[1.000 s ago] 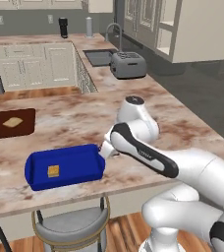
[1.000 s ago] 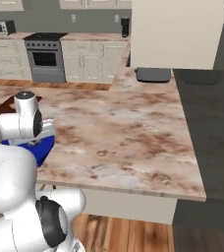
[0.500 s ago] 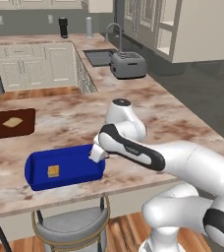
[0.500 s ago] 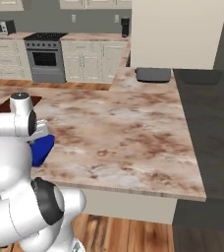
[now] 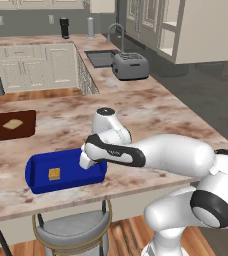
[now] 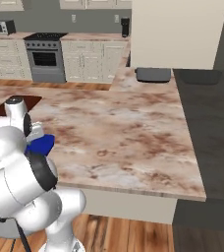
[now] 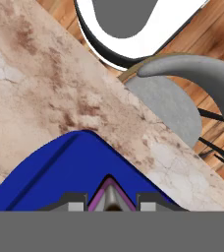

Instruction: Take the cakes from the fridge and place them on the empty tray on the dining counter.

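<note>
Between the jaws a pink-edged wedge (image 7: 112, 196) shows just its tip — the rest is cut off, and beyond them the tray (image 7: 70, 167) runs off-frame

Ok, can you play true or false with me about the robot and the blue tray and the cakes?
1. The blue tray sits on the dining counter. True.
2. A tan square cake already lies in the tray. True.
3. The gripper hangs over the toaster. False: it is over the right end of the tray; the toaster stands far off on the counter beyond.
4. The gripper is empty. False: a dark wedge of cake with a pink layer sits between its fingers.
5. A stool stands under the counter edge below the tray. True.
6. The tan slice lies in the tray. False: the slice rests on the brown board.
</note>
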